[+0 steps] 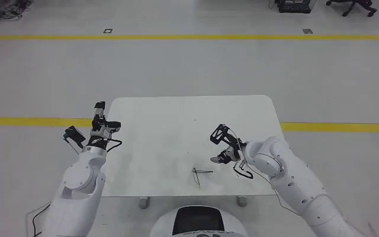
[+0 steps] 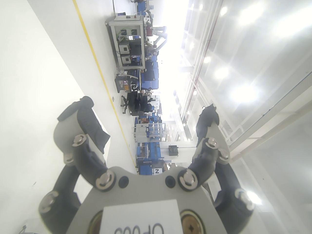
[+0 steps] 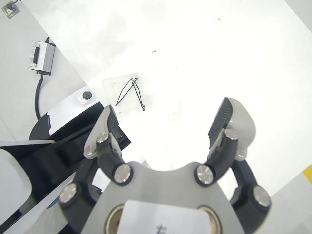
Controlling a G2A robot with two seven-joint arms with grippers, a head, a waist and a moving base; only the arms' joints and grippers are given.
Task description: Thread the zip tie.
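With left gripper (image 2: pixel 146 105) and right gripper (image 3: pixel 168 105) jaws apart, we judged pinching one zip tie (image 3: pixel 139 96) near its head best.

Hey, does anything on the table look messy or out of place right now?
Nothing looks spilled or broken. The zip ties lie crossed over each other on a clear sheet near the table's near edge, so picking one alone may be fiddly. The left gripper, open, points off toward the room, not the table.

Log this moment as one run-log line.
stage: not started | zip ties: lying crossed on table, untouched | left gripper: open, empty, by table's left edge | right gripper: open, empty, above table near ties
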